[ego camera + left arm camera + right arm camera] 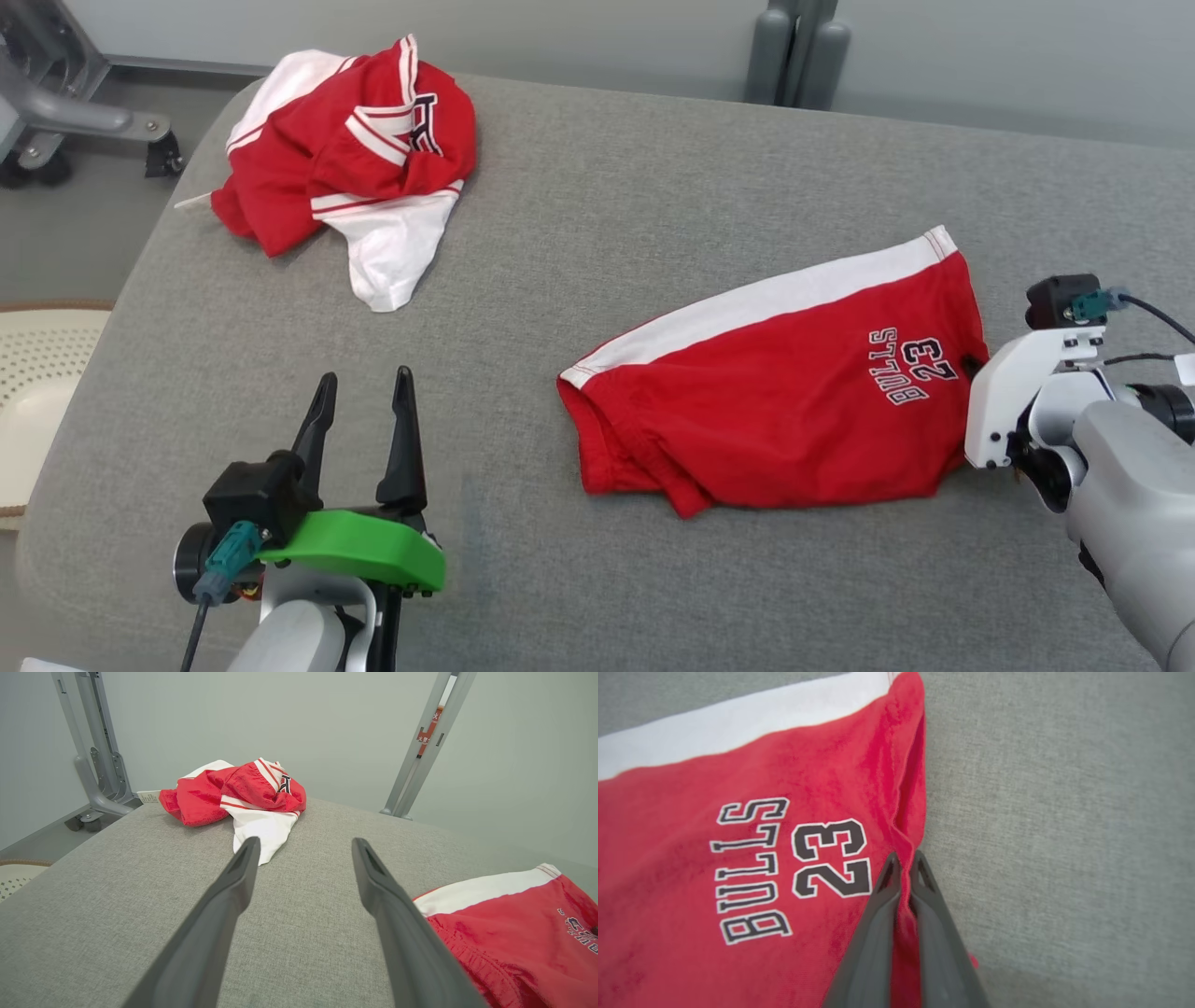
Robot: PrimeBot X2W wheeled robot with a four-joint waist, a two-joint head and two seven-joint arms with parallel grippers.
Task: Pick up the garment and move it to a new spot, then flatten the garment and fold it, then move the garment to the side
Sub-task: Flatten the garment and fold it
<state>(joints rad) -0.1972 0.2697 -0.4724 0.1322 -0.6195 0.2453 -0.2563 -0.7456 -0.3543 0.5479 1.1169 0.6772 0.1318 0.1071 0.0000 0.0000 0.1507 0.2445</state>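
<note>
Two garments lie on the gray table (607, 187): red shorts (775, 401) w/ a white side stripe and a "BULLS 23" print, spread mostly flat toward the table's right side, and a crumpled red-and-white garment (350, 159) bunched at the far left corner, well apart from the shorts. My R gripper (906, 856) is clenched on the shorts' right edge, just beside the "23", w/ a ridge of red cloth pinched btwn the fingers. My L gripper (365, 375) hangs over the table's left part near the front edge. Its fingers are spread wide w/ nothing btwn them, pointing toward the far left corner. Can't tell whether the pinched edge is off the table.
</note>
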